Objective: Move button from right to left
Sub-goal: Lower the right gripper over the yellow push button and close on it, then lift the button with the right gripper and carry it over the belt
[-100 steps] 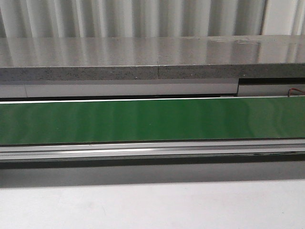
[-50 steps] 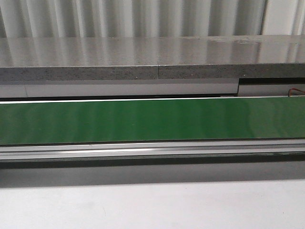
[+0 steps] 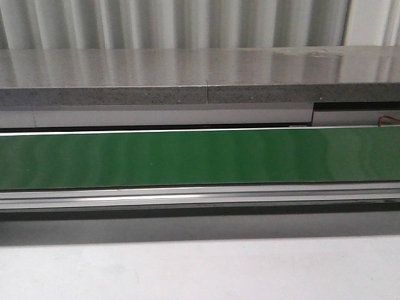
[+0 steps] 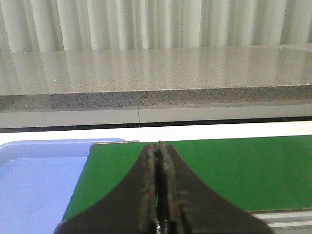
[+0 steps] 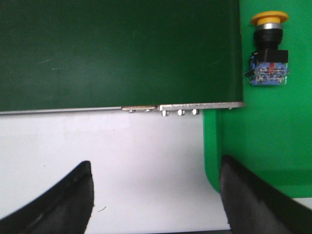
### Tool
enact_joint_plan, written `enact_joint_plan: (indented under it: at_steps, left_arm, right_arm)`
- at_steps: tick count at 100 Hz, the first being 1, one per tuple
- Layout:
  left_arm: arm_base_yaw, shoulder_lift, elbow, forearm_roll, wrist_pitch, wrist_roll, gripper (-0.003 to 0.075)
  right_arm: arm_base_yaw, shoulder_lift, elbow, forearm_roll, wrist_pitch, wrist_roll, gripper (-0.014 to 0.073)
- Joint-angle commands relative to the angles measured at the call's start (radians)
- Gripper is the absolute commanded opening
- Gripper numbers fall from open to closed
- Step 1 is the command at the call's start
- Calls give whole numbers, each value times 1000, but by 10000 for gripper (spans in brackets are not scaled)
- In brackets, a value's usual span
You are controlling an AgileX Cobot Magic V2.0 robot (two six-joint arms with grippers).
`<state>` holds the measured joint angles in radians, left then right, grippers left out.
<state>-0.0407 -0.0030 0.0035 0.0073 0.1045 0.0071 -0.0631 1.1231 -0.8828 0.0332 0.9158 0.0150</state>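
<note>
The button shows only in the right wrist view: a yellow-orange mushroom cap, a black collar and a blue and clear contact block. It lies in a bright green tray beside the end of the dark green conveyor belt. My right gripper is open and empty, above the white table, well short of the button. My left gripper is shut and empty over the belt. Neither gripper nor the button shows in the front view.
A blue tray sits at the left end of the belt. In the front view the green belt runs across, with metal rails in front, a grey stone ledge behind and white table nearest.
</note>
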Motion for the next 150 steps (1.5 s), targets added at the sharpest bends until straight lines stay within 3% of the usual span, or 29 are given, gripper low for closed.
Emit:
enact_joint_plan:
  at_steps: [1, 37, 54, 86, 150]
  left_arm:
    - [1, -33, 39, -7, -79, -1, -20]
    - [1, -33, 39, -7, -79, -1, -20]
    - [1, -33, 39, -7, -79, -1, -20]
    - [1, -33, 39, -7, -79, -1, -20]
    - [1, -33, 39, -7, -79, -1, -20]
  right_arm:
    - [-32, 27, -66, -22, -22, -5, 539]
    - [-280, 254, -220, -23, -9, -5, 539]
    - [-344, 389, -288, -23, 15, -6, 539]
    - [-353, 565, -389, -26, 21, -15, 539]
    - [-353, 708, -390, -71, -15, -28, 539]
